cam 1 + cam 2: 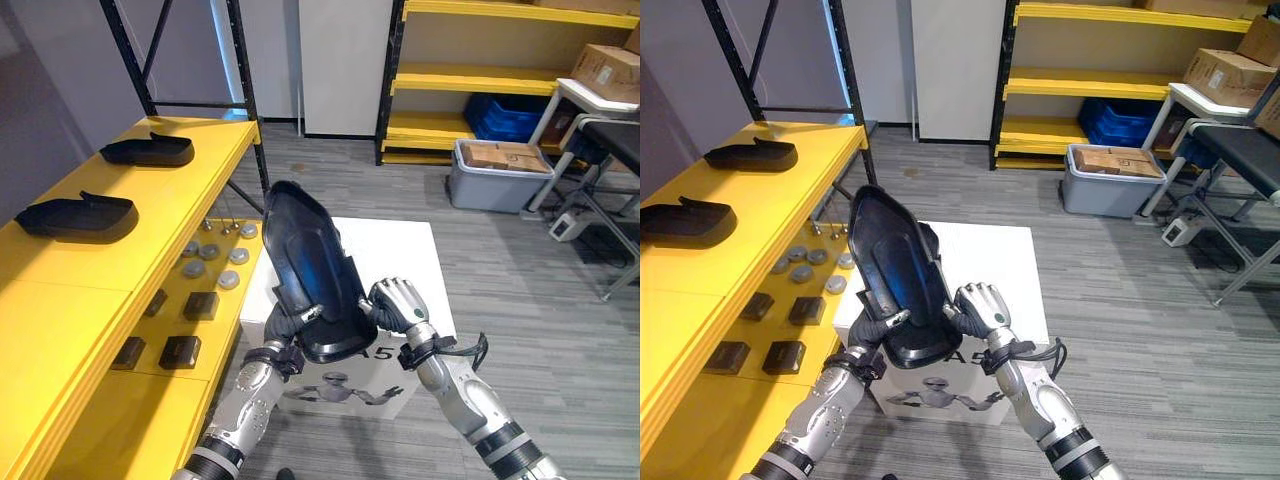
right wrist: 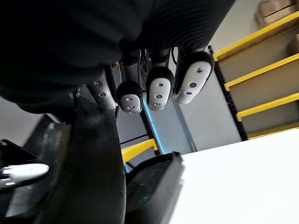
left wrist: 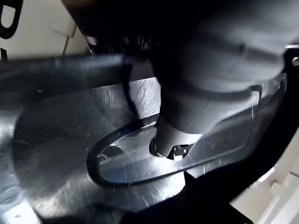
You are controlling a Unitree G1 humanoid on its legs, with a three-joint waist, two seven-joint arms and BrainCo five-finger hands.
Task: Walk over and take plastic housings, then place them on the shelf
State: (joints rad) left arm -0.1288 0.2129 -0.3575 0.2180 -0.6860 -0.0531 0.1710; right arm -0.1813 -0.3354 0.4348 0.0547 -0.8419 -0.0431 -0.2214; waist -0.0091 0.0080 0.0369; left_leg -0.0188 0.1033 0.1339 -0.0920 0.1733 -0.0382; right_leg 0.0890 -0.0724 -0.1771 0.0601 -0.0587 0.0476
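Where the robot's two arms meet, just below the middle of the scene, a big black plastic housing (image 1: pixel 310 250) is held up on edge. Its hollow, glossy side faces the robot and its narrow end tips toward 11 o'clock. The left hand (image 1: pixel 283 338) is clamped on the housing's bottom edge at about 7 o'clock, with one silver finger (image 1: pixel 308 314) lying across the inner face. The right hand (image 1: pixel 398 303) is at 4 o'clock of the housing, its fingers (image 2: pixel 159 88) curled and nipping the rim against the thumb. Behind and under the housing stands a white counter (image 1: pixel 400 250), its top showing from 12 to 3 o'clock of the right hand. Away at 9 to 10 o'clock runs the yellow shelf (image 1: pixel 190 200), and two more black housings lie flat on its top, well apart: the far housing (image 1: pixel 148 151) toward 10 o'clock and the near housing (image 1: pixel 78 217) toward 9. On the shelf's lower board, between the shelf top and the counter, sit a cluster of grey discs (image 1: pixel 210 253) and, nearer the robot, a few dark blocks (image 1: pixel 180 351). Across the grey floor at 1 to 2 o'clock is a yellow rack (image 1: pixel 470 78) with a blue bin (image 1: pixel 510 115) on its lower level and a grey tote (image 1: pixel 497 178) on the floor in front of it.
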